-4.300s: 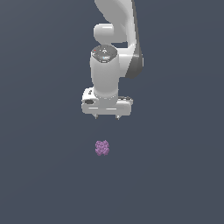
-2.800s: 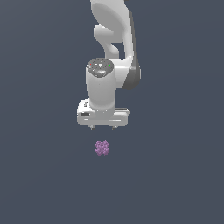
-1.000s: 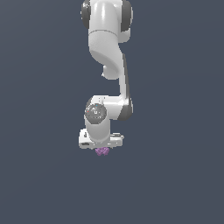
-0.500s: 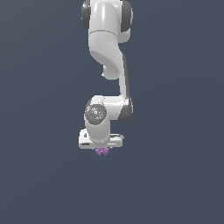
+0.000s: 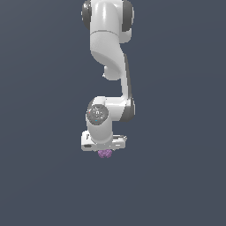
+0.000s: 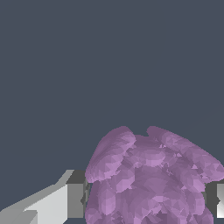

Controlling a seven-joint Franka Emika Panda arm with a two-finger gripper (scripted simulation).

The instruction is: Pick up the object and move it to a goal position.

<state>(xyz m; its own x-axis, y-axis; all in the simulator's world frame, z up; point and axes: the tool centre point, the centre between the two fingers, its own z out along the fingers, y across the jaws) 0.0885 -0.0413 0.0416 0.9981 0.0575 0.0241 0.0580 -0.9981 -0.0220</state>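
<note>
The object (image 5: 104, 154) is a small purple lumpy cluster resting on the dark grey floor; only its lower part shows under the white hand in the exterior view. My gripper (image 5: 104, 151) is lowered straight over it. In the wrist view the object (image 6: 148, 175) fills the space between the two fingers (image 6: 75, 200), and each pad sits against one of its sides. The gripper (image 6: 146, 202) is shut on the object, which is narrower than the hand.
A flat, plain dark grey floor (image 5: 176, 176) stretches out on every side. The white arm (image 5: 108, 53) rises above the hand toward the top of the exterior view.
The arm has come down from well above the object until the hand covers it. Over the last second the hand and the object have shifted slightly to the right together.
</note>
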